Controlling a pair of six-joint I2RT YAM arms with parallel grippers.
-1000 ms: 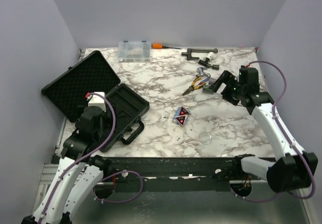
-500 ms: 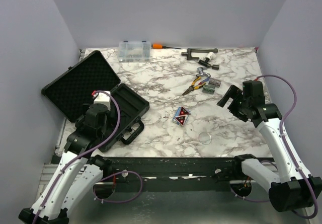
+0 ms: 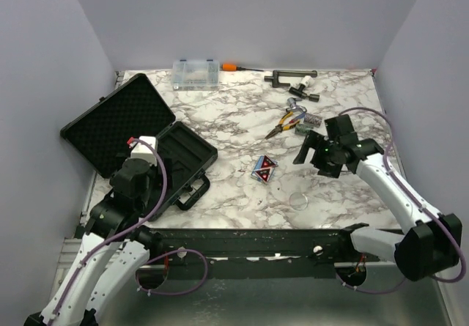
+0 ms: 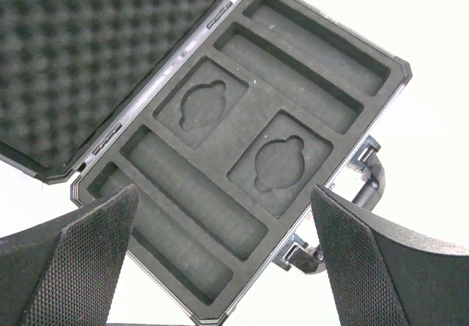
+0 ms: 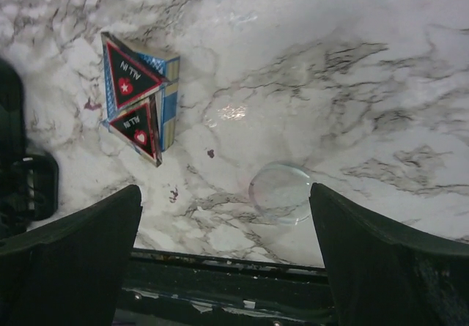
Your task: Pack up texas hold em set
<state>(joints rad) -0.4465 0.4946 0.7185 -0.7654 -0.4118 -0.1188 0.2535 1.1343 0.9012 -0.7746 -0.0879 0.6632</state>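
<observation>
Our left gripper (image 4: 223, 194) and right gripper (image 5: 226, 201) gape wide, empty. The card deck (image 5: 139, 99) looks light, stiff and slick; we would pinch its long sides.

This looks like a robotics lab test cell. Plain lilac panels (image 3: 249, 18) wall a marble-patterned table (image 3: 234, 113) on the left, far and right sides. A black mounting rail (image 3: 249, 238) lines its near edge.

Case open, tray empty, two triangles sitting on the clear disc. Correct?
Not quite. The triangles sit on the deck, not on the disc, which lies apart from them, nearer the table's front edge. The right wrist view shows it. The rest holds: the case is open and its tray is empty.
</observation>
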